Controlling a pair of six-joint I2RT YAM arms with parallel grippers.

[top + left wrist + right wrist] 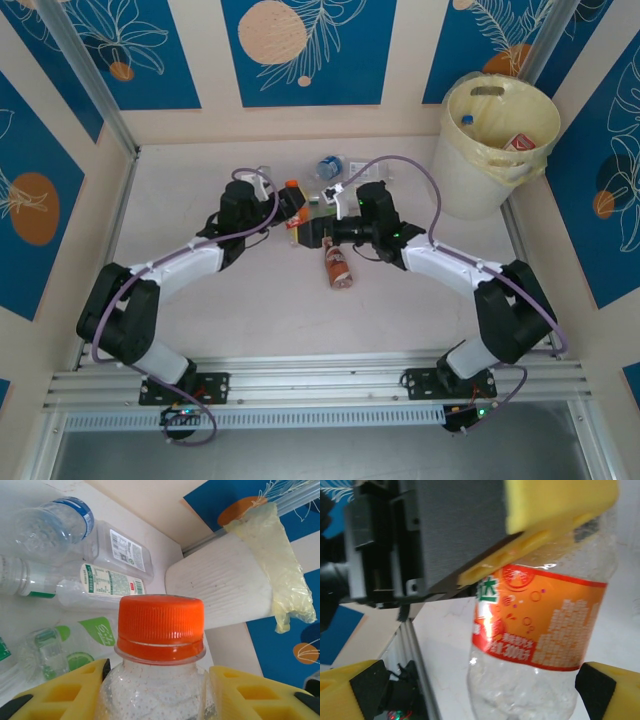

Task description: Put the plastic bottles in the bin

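In the top view, the left gripper [291,207] sits at the middle of the table. It is clamped on a small clear plastic bottle with an orange cap and an orange-red label [161,624]. The left wrist view shows its yellow pads [65,692] pressing the bottle's shoulders just under the cap.

Just right of it, the right gripper [480,695] points left at the bottle with its jaws spread wide. In the right wrist view its yellow fingers [345,690] stand in the lower left and lower right corners. The bottle's labelled body comes down between them, with its long axis running top to bottom across the line that joins the fingers. The body lies close to the lower-right finger, but whether they touch cannot be told.

Below that, a loose clear bottle with a red-brown label [340,268] lies on the white table [200,190]. A blue-labelled clear bottle [330,167] lies above the grippers.

The large round cream-yellow plastic bin [485,190] stands at the upper right, with a few bottles already inside. It is well apart from the held bottle and on the right arm's side. A hand-over to the right gripper looks like the step in hand, with its jaws closing across the body below the label.
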